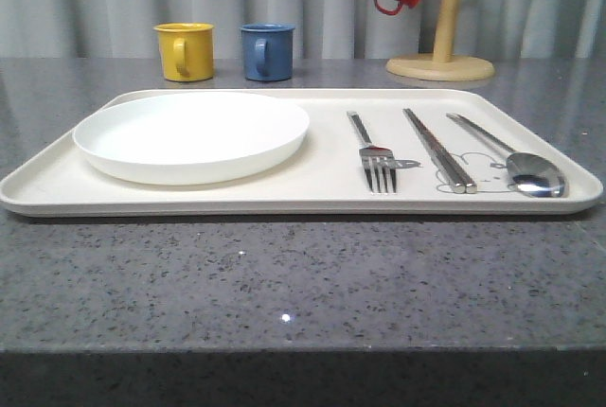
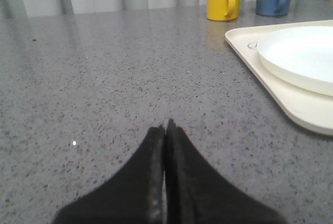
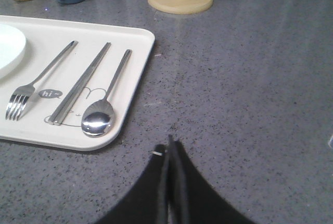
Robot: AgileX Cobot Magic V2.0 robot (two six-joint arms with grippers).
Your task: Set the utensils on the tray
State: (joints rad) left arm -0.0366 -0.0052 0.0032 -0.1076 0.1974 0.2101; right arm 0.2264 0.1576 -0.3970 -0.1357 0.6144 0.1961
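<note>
Both hands are clenched on nothing. In its wrist view the left hand (image 2: 165,130) shows two dark fingers pressed flat together over bare grey table (image 2: 104,78), off the tray's plate-side edge. The right hand (image 3: 170,148) is closed the same way over the table just beside the tray's (image 3: 130,114) near corner on the spoon side, touching neither.

Outward from the right hand, the spoon (image 3: 101,112) is the nearest utensil, bowl toward the front rim. Beside it lie the chopsticks (image 3: 83,83), the pair flat and touching each other, then the fork (image 3: 31,88) with tines toward the front. All three rest on the tray, roughly parallel, between the white plate (image 1: 189,134) and the tray's right rim, over the faint rabbit drawing. So the job looks finished — nothing is left on the table to collect.

If any piece needed shifting, I would judge it light, rigid and slick: polished metal lying flat on smooth plastic, with almost no height to get fingers under. The mid-handle is the sensible place to pinch from above, across the narrow width; the spoon's bowl and the fork's tines would likely slide or rock. The chopsticks would be best taken as a pair, near the middle — a grip at one end would probably let them fan apart.
</note>
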